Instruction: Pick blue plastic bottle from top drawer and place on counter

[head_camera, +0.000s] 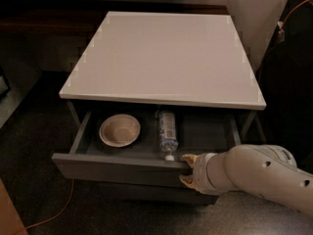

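Note:
The top drawer (pixel 117 168) stands pulled out beneath the white counter (pixel 166 53). Inside it the blue plastic bottle (pixel 167 131) lies on its side, white cap toward the drawer front. My gripper (pixel 187 169) is at the right part of the drawer front, just right of the bottle's cap. Its yellow-tipped fingers (pixel 189 157) are apart, one at the front's top edge and one lower on its face. The gripper is open, and nothing shows between the fingers except the drawer front.
A shallow beige bowl (pixel 120 129) sits in the drawer left of the bottle. An orange cable (pixel 54 214) runs over the dark floor at the lower left. A pale wall or panel (pixel 254 18) rises behind the counter's right corner.

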Controlling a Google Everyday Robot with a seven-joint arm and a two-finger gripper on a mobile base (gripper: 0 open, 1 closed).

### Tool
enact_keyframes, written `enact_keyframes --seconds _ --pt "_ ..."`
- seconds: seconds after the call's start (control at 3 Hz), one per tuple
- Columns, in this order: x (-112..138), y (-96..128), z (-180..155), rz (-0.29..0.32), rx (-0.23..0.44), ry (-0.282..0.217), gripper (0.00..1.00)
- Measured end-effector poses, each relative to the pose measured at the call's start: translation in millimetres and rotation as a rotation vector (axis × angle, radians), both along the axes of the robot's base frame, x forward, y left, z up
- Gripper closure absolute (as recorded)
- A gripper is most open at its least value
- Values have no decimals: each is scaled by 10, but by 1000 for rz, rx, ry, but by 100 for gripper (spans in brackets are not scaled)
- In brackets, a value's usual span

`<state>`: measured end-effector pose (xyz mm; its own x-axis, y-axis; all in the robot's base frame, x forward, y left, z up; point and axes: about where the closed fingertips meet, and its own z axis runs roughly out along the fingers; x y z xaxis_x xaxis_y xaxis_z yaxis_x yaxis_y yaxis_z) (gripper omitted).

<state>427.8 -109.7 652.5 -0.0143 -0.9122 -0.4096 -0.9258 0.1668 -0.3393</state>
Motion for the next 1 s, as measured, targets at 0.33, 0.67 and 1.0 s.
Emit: enact_keyframes --seconds 0.33,0.67,1.0 --pt "0 0 0 0 0 0 53" --pt "0 0 1 0 0 0 22" --pt "24 5 13 2 -2 0 0"
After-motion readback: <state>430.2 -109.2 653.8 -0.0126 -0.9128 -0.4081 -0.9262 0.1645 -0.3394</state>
